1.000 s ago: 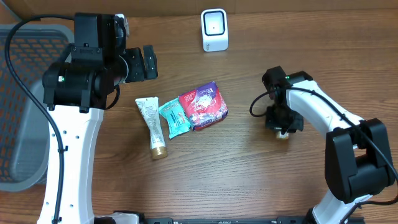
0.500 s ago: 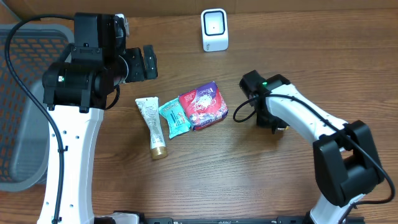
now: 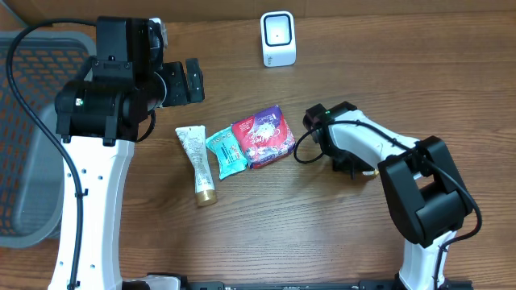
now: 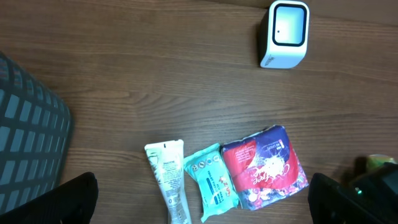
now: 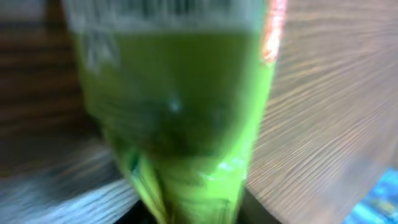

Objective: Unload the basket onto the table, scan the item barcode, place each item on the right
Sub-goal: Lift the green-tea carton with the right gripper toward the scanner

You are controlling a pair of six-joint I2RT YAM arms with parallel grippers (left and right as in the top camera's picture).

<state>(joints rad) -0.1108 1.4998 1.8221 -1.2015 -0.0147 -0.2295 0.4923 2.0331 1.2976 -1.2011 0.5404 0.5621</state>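
A green packet (image 5: pixel 180 118) fills the right wrist view, blurred, and reaches down between the dark fingers of my right gripper (image 5: pixel 199 211); the grip itself is not clear. Overhead, that gripper (image 3: pixel 357 167) hangs low over the table, right of the red and purple pack (image 3: pixel 264 137), and only a pale tip of the packet (image 3: pixel 372 171) shows. The white scanner (image 3: pixel 278 38) stands at the back middle. My left gripper (image 3: pixel 184 83) is open and high over the table's left; its fingers (image 4: pixel 74 199) frame the items from above.
A white tube (image 3: pixel 197 165) and a teal wipes pack (image 3: pixel 224 151) lie beside the red and purple pack in the middle. A grey mesh basket (image 3: pixel 32 161) stands at the left edge.
My right arm has swung left and folded in, turning the gripper almost on the spot. The left arm has not moved.
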